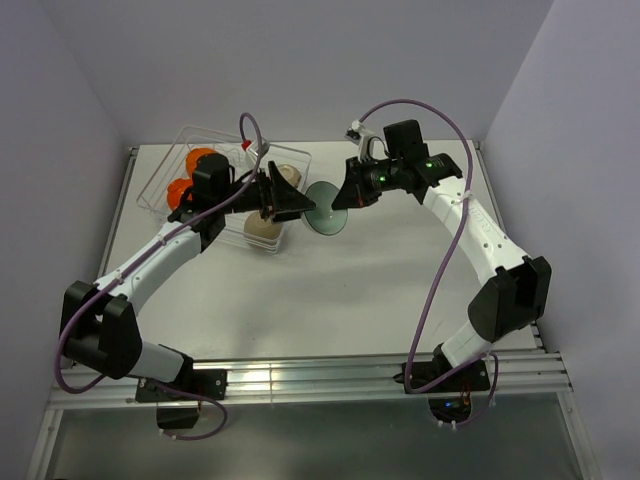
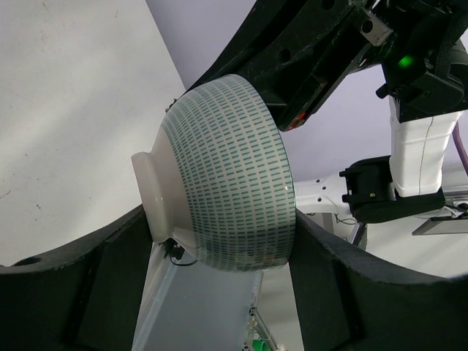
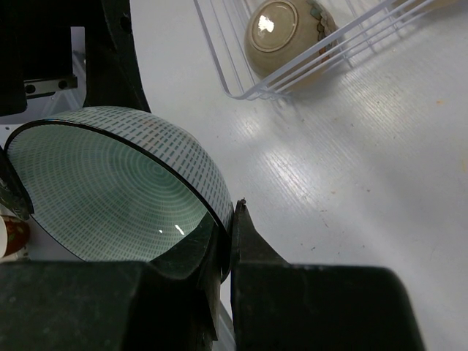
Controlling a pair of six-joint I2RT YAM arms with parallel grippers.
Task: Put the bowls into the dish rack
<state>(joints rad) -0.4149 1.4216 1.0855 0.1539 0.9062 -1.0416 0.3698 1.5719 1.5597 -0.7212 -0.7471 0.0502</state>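
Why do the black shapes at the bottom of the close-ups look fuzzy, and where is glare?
Left wrist: the fingers sit too near the lens, so blur; the teal bowl is sharp. Right wrist: bright glare spot on the cream bowl. Top view: even light.

The right gripper [image 3: 230, 219] pinches the rim of the pale teal-green bowl [image 3: 102, 190], one finger inside and one outside, the bowl's hollow facing the camera. Beyond it on the white table [image 3: 365, 183], a cream bowl [image 3: 281, 33] sits in the white wire rack [image 3: 241, 88]
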